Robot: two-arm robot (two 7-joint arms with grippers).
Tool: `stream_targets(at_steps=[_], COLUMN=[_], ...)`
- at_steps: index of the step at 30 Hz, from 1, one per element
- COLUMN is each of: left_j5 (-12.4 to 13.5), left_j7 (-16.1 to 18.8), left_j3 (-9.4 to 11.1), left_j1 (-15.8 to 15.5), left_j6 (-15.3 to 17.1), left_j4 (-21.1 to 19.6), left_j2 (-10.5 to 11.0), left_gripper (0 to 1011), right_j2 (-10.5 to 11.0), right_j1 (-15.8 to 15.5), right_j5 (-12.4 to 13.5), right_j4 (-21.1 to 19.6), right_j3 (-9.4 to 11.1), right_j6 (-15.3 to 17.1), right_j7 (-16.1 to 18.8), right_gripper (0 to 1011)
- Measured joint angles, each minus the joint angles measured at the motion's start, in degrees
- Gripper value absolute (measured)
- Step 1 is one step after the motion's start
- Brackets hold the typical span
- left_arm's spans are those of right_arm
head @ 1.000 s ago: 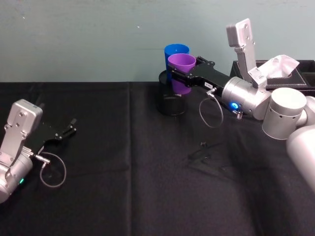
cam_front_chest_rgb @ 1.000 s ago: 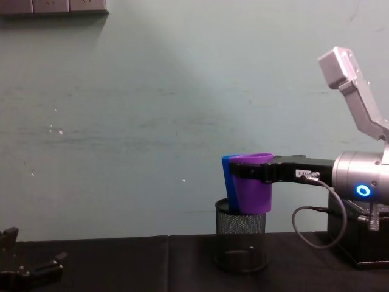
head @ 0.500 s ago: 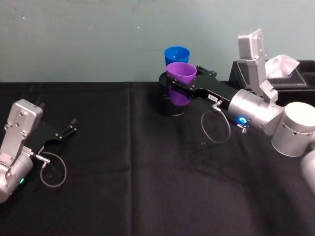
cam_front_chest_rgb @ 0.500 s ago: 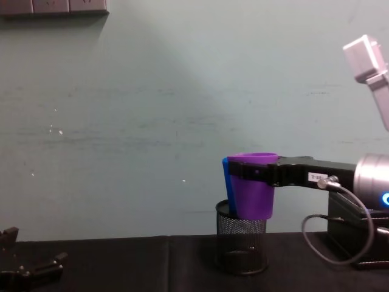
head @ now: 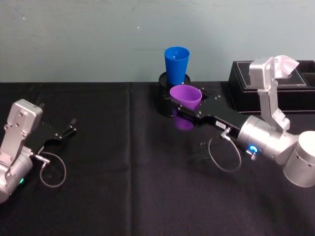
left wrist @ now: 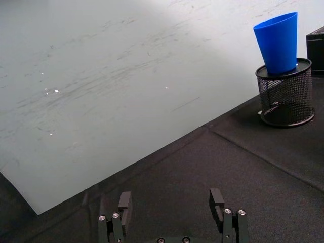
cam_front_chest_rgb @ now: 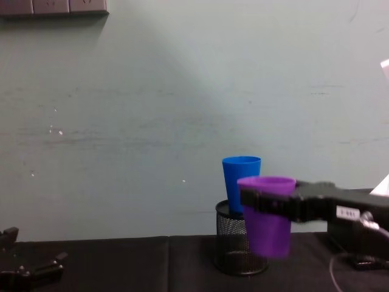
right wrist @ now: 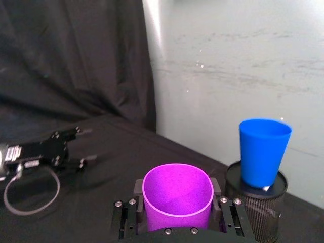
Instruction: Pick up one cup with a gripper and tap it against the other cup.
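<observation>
The purple cup (head: 186,100) hangs upright above the black cloth, and my right gripper (head: 186,114) is shut on it around its middle. From the right wrist its open mouth (right wrist: 177,193) sits between the two fingers (right wrist: 125,216). The blue cup (head: 176,64) stands upright on an upturned black mesh pen holder (head: 163,98) at the table's far edge. A clear gap separates the two cups, the purple one (cam_front_chest_rgb: 266,220) nearer to me and lower than the blue one (cam_front_chest_rgb: 240,181). My left gripper (head: 67,132) rests open on the cloth at the left.
A black tissue box (head: 283,93) with white tissue stands at the back right, behind my right arm. The pen holder (left wrist: 284,97) carries the blue cup (left wrist: 277,43). A loose cable loop (head: 225,156) hangs under the right wrist. A pale wall runs behind the table.
My right gripper has drawn the purple cup back toward me and lower, away from the blue cup it stood against. The left arm has not moved.
</observation>
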Motion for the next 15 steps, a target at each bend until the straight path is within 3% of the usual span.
stream_targets(at_steps=[10, 15], left_j5=[0.00, 0.00], left_j7=[0.00, 0.00], left_j3=[0.00, 0.00], left_j1=[0.00, 0.00], left_j6=[0.00, 0.00], left_j4=[0.00, 0.00], left_j2=[0.00, 0.00], left_gripper=[1000, 1000], right_j2=[1.26, 0.69], right_j1=[-3.13, -3.79], right_j5=[-1.29, -2.10], right_j4=[0.54, 3.48], right_j3=[-1.58, -1.81], right_j6=[-5.01, -7.37], right_j7=[0.25, 0.21], right_gripper=[733, 733])
